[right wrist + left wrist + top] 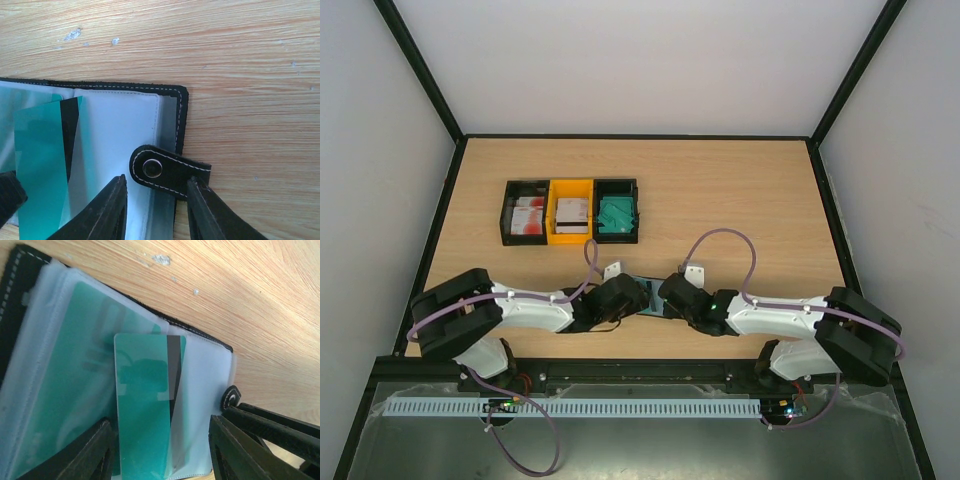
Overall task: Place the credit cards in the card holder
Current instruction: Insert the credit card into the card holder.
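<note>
now the card holder (648, 300) lies opened flat on the table (250, 60) between the two arms, its long axis running left to right and its closure tab (167, 170) pointing toward the right arm. a teal credit card (145, 410) lies on its clear sleeves, long axis across the holder and slightly askew, dark stripe along one long edge, its near end between the spread fingers of the left gripper (159, 422), which do not pinch it. the right gripper (156, 181) straddles the tab with fingers apart; whether they clamp it i cannot tell.
</note>
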Tool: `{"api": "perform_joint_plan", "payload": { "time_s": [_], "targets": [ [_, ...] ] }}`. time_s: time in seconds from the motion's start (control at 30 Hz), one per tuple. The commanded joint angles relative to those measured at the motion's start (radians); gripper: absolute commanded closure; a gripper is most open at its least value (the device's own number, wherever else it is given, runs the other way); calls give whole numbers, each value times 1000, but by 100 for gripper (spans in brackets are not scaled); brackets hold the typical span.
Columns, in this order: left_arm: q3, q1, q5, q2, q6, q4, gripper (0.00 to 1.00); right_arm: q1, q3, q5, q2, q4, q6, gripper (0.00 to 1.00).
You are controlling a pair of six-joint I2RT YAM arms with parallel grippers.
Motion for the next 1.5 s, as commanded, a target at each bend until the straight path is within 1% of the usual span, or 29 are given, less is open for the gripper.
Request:
{"api": "perform_joint_plan", "payload": {
  "time_s": [0.0,0.23,0.43,0.5,0.57,0.83,1.03,1.3,1.47],
  "targets": [
    [18,0,-77,-5,38,-200,46,-4,25,61,-25,-46,0,67],
    [46,6,-88,19,59,-234,49,-4,10,49,-120,-68,16,59],
    [66,24,-69,68,92,-228,64,-11,12,74,-120,-72,3,58],
    [72,29,-73,77,98,-230,70,-35,21,72,-87,-59,-23,59],
    [74,32,-82,82,102,-229,73,-74,29,43,-51,-37,-56,63],
    [90,33,-62,127,125,-219,78,-144,37,-56,52,68,-141,77],
    [81,50,-8,116,139,-196,81,-161,40,-113,95,114,-166,83],
    [76,81,111,134,205,-106,83,-173,41,-149,117,160,-170,84],
    [71,82,189,151,251,-20,83,-172,32,-137,72,176,-163,83]
  ]
}}
